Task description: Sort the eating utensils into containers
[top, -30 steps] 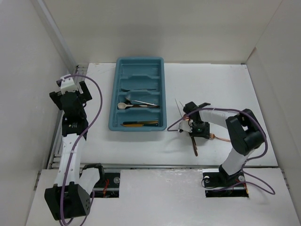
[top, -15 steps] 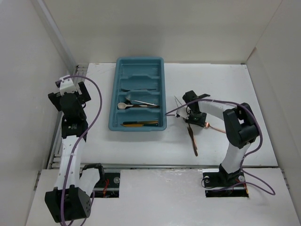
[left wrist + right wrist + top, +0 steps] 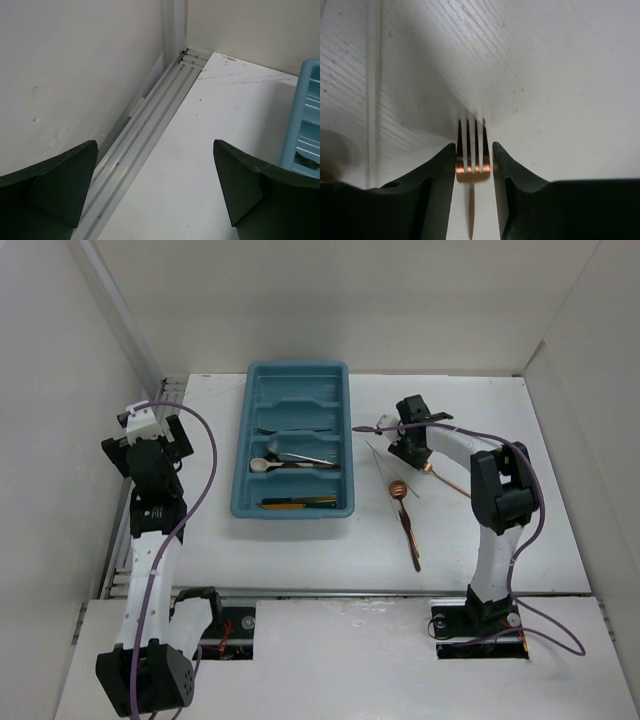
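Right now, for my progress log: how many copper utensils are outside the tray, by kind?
Fork, between the right hand's fingers: 1
Spoon, on the table: 1
Other utensil, beside the spoon: 1
Total: 3

I work on a white tabletop (image 3: 300, 550) boxed in by plain white walls: a back wall (image 3: 330, 300) at 12 o'clock, a left wall (image 3: 50, 440) at 9 and a right wall (image 3: 600, 420) at 3. A grey aluminium rail (image 3: 150, 125) runs along the tabletop's 9 o'clock edge to a post (image 3: 173, 25) in the far corner. At 6 o'clock lies a white ledge (image 3: 340, 660). Close up, the tabletop shows fine grain. The light is soft and even, the shadows faint.
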